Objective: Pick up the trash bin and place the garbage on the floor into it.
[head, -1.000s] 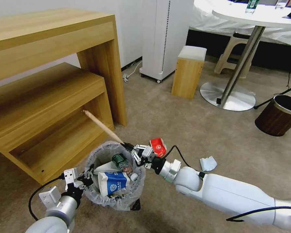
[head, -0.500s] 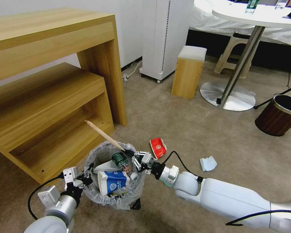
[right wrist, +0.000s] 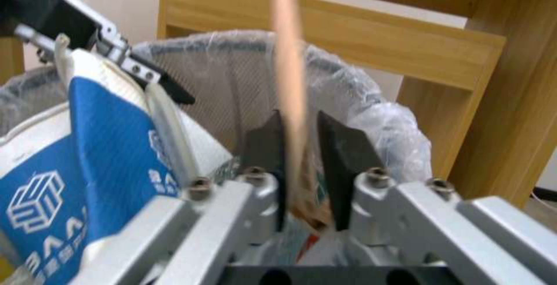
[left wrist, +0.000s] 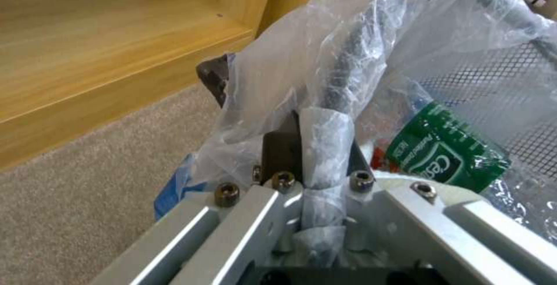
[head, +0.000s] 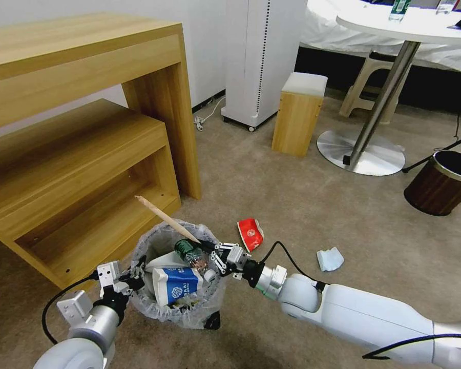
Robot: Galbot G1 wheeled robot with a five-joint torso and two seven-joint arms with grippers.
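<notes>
Beige short-pile carpet (head: pixel 292 205) throughout. Two-tier wooden shelf unit (head: pixel 87 128) against white wall (head: pixel 205 51). White tower appliance (head: pixel 261 56) on castors, small wooden stool (head: pixel 297 115), round white table (head: pixel 410 23) on steel pedestal, brown metal-rimmed cylinder (head: pixel 440 184).

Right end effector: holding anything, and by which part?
Right end effector grips the thin pale wooden stick by its lower end, over the bag-lined black trash bin.

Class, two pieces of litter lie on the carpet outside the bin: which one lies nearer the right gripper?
The red paper cup, just beyond the right gripper beside the trash bin. The pale blue mask lies farther off, alongside the forearm.
</notes>
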